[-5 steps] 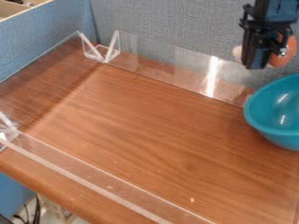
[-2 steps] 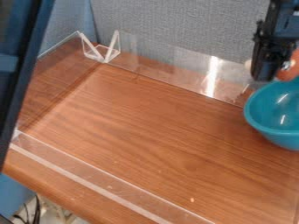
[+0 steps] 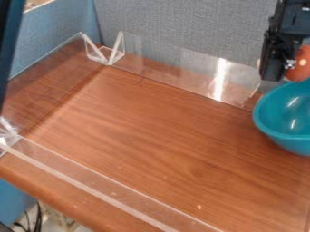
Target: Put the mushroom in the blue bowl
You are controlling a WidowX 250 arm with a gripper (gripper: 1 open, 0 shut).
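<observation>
My gripper (image 3: 280,71) hangs at the far right, just above the back rim of the blue bowl (image 3: 274,120). It is shut on the mushroom (image 3: 293,64), whose reddish cap peeks out on the right of the dark fingers (image 3: 275,65). The glossy teal bowl sits on the wooden table and is cut off by the right edge of the view. Nothing shows inside the part of the bowl that is in view.
A low clear acrylic wall (image 3: 194,65) rings the wooden tabletop (image 3: 145,136), with triangular braces (image 3: 103,49) at the back left. A blue-grey fabric panel (image 3: 182,23) stands behind. A dark blurred strip (image 3: 7,41) crosses the left edge.
The gripper has carried the mushroom to the right and slightly lower, to above the bowl's back rim. The dark blurred strip on the left has drawn back toward the edge.
</observation>
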